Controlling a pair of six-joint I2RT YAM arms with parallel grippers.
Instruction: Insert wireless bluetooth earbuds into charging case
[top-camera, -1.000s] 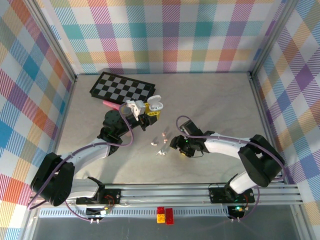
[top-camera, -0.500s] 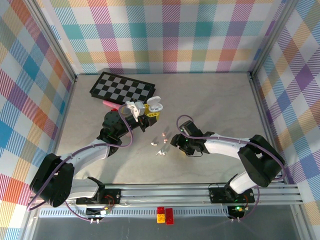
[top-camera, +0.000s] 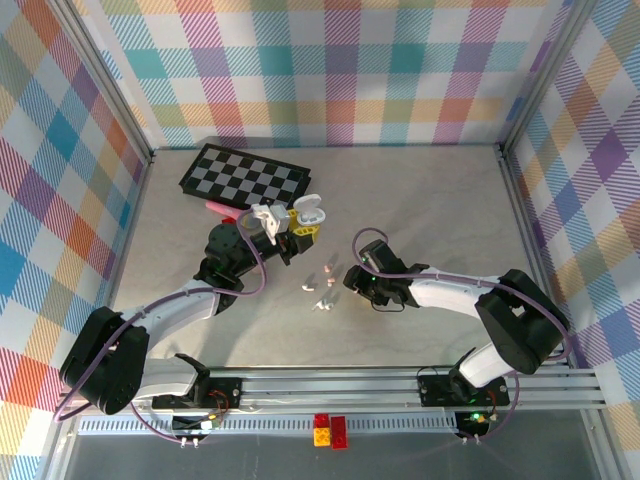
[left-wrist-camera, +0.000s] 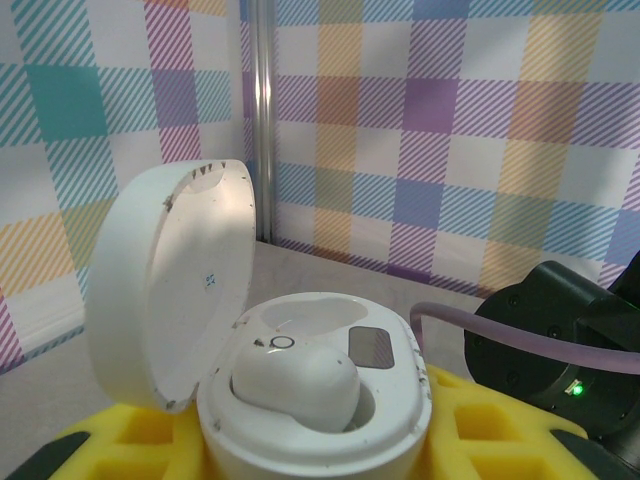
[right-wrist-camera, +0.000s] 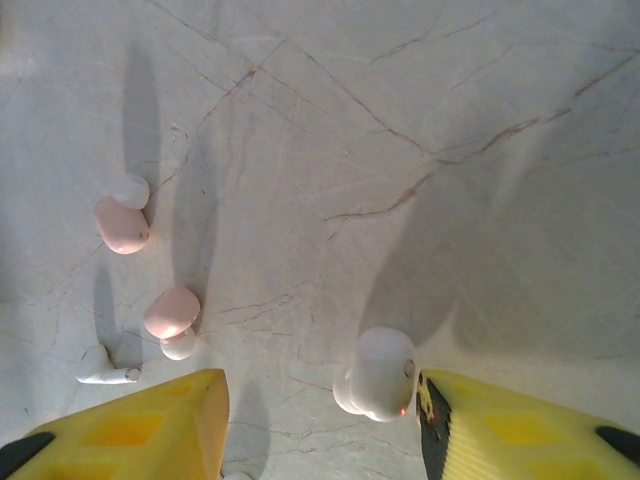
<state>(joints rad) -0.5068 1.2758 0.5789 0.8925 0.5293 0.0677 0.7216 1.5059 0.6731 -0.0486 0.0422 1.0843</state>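
My left gripper is shut on an open white charging case, its yellow fingers on either side. The lid stands up on the left, and one white earbud sits in a well. In the top view this case hangs above the table, left of centre. My right gripper is open low over the table. A white earbud lies against its right finger; the left finger is well apart. Two pink earbuds and a white stemmed one lie to the left.
A folded chessboard lies at the back left with a pink object beside it. Loose earbuds are scattered between the two grippers. Red and yellow bricks sit by the front rail. Checked walls enclose the table.
The right gripper's jaws have narrowed and it has shifted slightly away from the near edge. The left arm and the case have stayed still.
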